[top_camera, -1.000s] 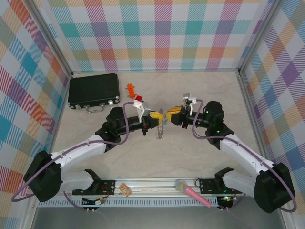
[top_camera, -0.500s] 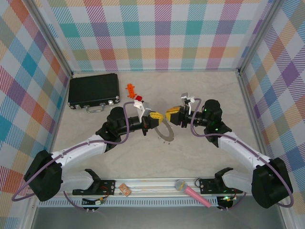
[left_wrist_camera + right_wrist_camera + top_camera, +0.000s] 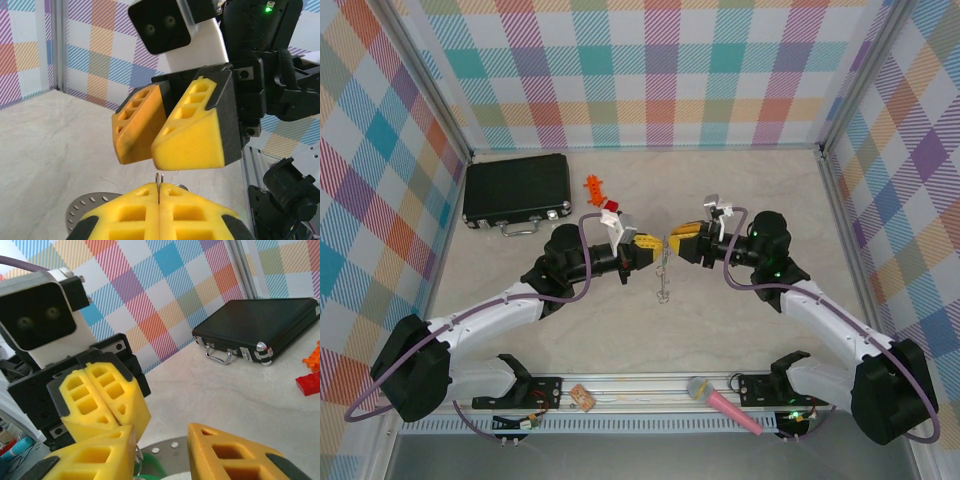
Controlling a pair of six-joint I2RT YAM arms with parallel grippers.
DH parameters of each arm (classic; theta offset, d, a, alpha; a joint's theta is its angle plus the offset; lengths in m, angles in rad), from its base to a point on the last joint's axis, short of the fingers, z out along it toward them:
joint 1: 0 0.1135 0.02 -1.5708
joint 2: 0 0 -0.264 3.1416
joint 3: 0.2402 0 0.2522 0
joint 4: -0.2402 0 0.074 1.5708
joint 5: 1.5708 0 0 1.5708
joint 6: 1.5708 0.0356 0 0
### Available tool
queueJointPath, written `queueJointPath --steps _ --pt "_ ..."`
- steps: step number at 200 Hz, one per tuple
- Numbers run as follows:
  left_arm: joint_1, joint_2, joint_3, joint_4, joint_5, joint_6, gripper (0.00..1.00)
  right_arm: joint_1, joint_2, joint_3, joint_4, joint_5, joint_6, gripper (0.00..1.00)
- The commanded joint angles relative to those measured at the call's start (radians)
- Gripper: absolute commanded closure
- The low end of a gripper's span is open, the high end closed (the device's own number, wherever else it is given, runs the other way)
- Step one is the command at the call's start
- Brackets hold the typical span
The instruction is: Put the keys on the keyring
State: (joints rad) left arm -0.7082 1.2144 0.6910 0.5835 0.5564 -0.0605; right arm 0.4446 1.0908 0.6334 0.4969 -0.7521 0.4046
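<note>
Tabletop (image 3: 720,330) pale and marbled, plaid walls (image 3: 650,80), left gripper (image 3: 655,250) clamped on keyring (image 3: 664,280), right gripper (image 3: 672,240) parted, black case (image 3: 516,190) far-left

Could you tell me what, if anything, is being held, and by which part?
The left gripper is shut on the keyring, pinching its upper rim; the ring hangs below. The right gripper is open, nothing between its fingers.

Centre: left gripper (image 3: 654,247) facing right gripper (image 3: 672,238) (keyring (image 3: 663,276) hanging between) | rear left: case (image 3: 516,188) | near rail (image 3: 650,382), right: microphone (image 3: 723,404)
</note>
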Motion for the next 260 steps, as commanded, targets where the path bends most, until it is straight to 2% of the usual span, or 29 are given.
queueJointPath --steps 1,41,149,260 --pt "0.006 -0.013 0.005 0.059 -0.007 0.0 1.0 0.006 -0.021 -0.011 0.057 -0.013 0.014 0.68" --pt "0.006 -0.013 0.005 0.07 -0.01 -0.003 1.0 0.007 0.033 0.006 0.057 -0.091 0.028 0.68" --pt "0.006 -0.025 -0.004 0.104 -0.033 -0.01 1.0 0.007 0.071 0.006 0.043 -0.124 0.031 0.7" --pt "0.005 0.011 0.008 0.089 0.037 -0.025 1.0 0.009 0.051 -0.005 0.095 -0.108 0.037 0.77"
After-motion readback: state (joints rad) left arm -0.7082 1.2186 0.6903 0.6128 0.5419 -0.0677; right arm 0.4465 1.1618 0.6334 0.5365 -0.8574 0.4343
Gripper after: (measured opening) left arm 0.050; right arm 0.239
